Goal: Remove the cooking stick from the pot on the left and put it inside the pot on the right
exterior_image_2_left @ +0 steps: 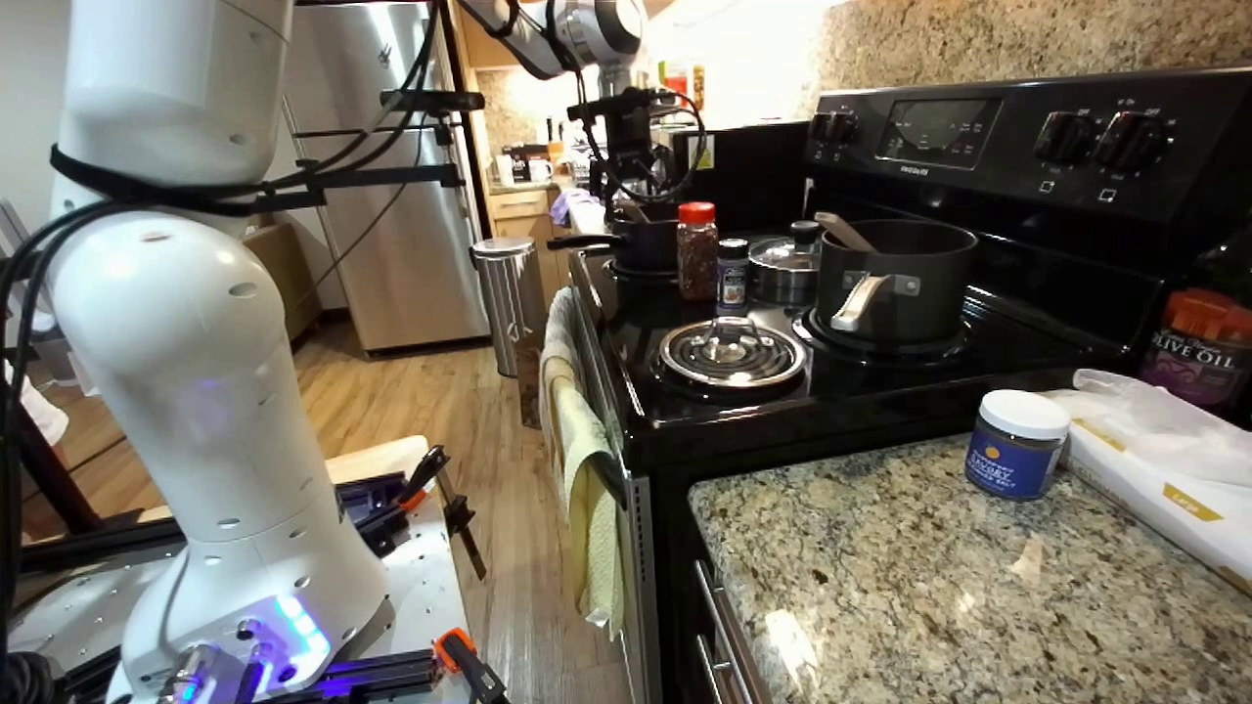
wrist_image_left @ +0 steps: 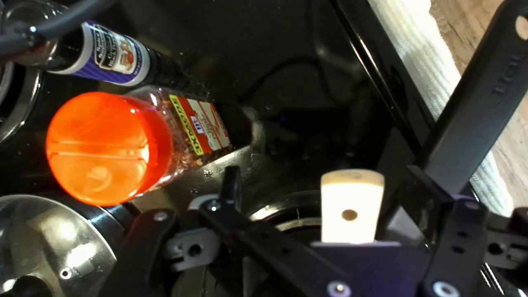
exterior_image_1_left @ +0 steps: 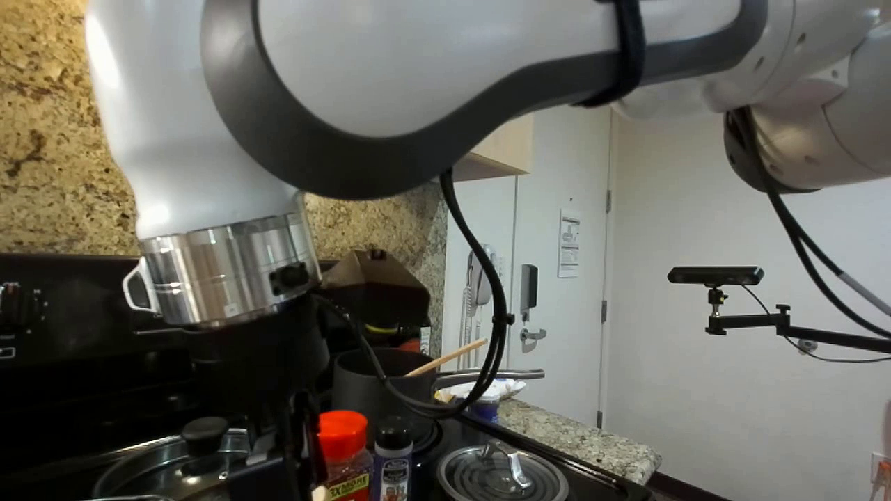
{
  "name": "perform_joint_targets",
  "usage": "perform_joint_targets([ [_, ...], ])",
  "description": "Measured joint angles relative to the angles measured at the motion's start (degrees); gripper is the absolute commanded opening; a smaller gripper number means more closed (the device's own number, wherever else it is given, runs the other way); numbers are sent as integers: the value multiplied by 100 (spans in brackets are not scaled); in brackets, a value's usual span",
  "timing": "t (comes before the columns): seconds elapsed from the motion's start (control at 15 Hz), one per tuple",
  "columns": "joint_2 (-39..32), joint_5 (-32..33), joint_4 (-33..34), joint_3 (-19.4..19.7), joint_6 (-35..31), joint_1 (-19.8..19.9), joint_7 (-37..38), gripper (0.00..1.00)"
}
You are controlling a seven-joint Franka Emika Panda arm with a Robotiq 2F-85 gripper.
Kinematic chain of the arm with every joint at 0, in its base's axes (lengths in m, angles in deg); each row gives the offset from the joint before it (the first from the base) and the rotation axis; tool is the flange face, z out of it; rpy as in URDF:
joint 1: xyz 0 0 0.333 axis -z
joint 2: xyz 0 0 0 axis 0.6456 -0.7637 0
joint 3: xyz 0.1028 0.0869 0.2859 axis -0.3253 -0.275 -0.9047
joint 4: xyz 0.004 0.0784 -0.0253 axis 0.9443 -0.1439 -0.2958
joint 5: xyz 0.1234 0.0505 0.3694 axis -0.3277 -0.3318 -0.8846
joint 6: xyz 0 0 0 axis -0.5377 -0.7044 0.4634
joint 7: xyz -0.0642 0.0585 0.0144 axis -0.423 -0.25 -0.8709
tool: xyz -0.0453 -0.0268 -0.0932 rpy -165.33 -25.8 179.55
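Observation:
A light wooden stick (exterior_image_2_left: 634,211) leans in the black pan (exterior_image_2_left: 648,244) on the far side of the stove. In the wrist view the stick's pale end (wrist_image_left: 350,206), with a hole, stands between the fingers, with a gap on both sides. The gripper (wrist_image_left: 330,180) is open around it. In an exterior view the gripper (exterior_image_2_left: 638,184) is just above the pan. The pan's black handle (wrist_image_left: 474,103) shows in the wrist view; the pan's inside is hidden. A dark grey pot (exterior_image_2_left: 905,293) at the near back holds another wooden stick (exterior_image_2_left: 843,233), also seen in an exterior view (exterior_image_1_left: 447,358).
A red-capped spice jar (wrist_image_left: 107,148) and a smaller blue-labelled jar (wrist_image_left: 111,53) stand beside the gripper. A glass-lidded pot (exterior_image_2_left: 782,264) is behind them. A glass lid (exterior_image_2_left: 734,354) covers the front burner. A white-lidded jar (exterior_image_2_left: 1017,445) stands on the granite counter (exterior_image_2_left: 861,587).

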Motion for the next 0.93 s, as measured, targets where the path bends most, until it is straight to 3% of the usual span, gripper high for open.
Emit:
perform_joint_targets([
  [0.53, -377, 0, 588, 100, 419, -148, 13, 14],
  [0.8, -474, 0, 719, 138, 527, -219, 15, 5],
  [0.93, -505, 0, 767, 151, 586, -245, 15, 5],
])
